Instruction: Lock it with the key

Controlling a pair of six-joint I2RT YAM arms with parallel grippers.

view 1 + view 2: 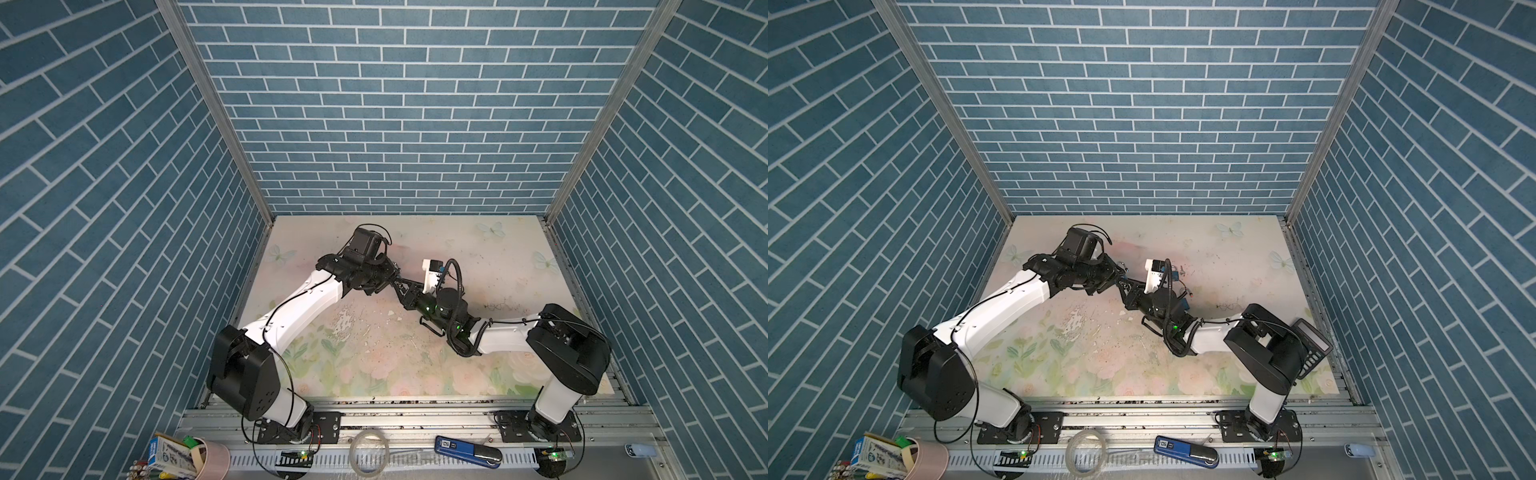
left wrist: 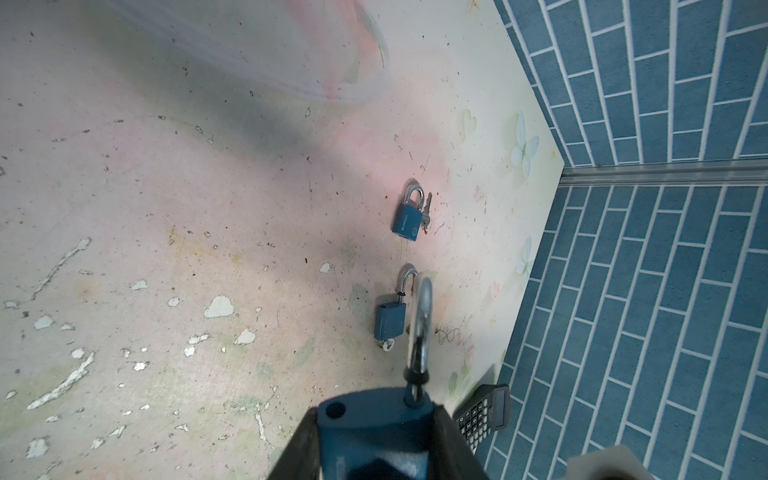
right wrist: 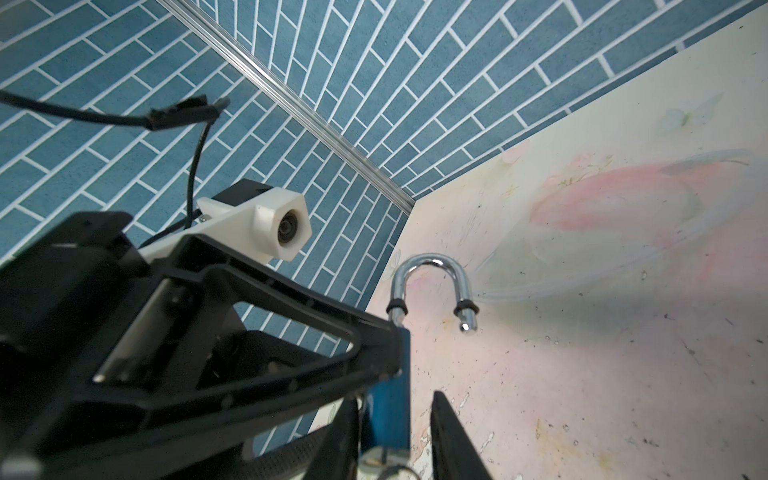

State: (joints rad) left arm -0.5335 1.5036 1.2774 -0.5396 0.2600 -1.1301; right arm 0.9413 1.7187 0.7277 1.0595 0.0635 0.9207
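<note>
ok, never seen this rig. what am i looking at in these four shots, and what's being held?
These are two white robot arms, the left arm and right arm, mounted along the near edge of a flowered table, each ending in a two-fingered pincer. The two wide pictures come from one overhead camera pair; the other two from a camera on each wrist. The left pincer is shut on a blue padlock whose shackle stands open. The right pincer has its jaws apart around that padlock's bottom end, not clearly gripping anything. On the table lie a closed padlock, an open padlock and a calculator.
</note>
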